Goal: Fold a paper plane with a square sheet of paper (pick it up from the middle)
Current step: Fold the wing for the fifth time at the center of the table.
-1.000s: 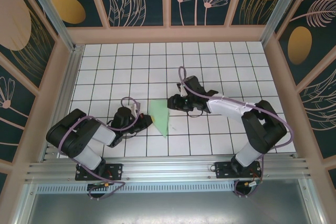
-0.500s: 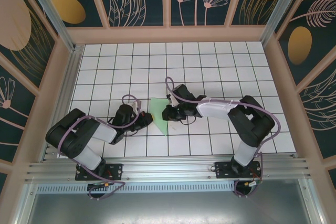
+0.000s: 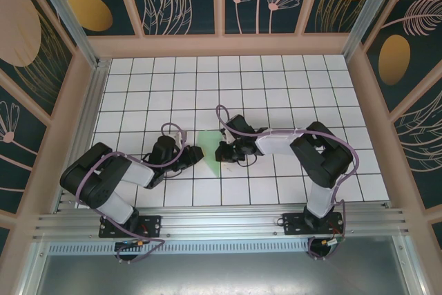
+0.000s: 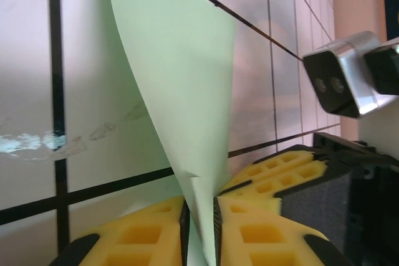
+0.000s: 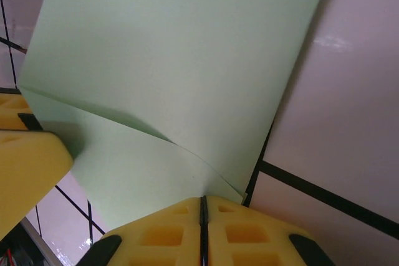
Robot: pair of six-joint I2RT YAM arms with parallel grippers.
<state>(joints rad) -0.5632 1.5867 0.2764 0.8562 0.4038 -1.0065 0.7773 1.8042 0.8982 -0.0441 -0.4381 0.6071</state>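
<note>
On white gridded tabletop (image 3: 276, 81), mid-fold: light green folded paper sheet (image 3: 209, 151) with a corner loosely between left gripper's slightly open fingers, right gripper (image 5: 202, 216) at the fold with no paper between its fingers; next, likely pressing the crease flat.

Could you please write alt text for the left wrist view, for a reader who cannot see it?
A light green sheet of paper rises curved off the white tiled table, its lower edge sitting in the narrow gap between the left pincer's two yellow fingers. At right, the right pincer's yellow fingers and its silver wrist camera sit close by.
</note>
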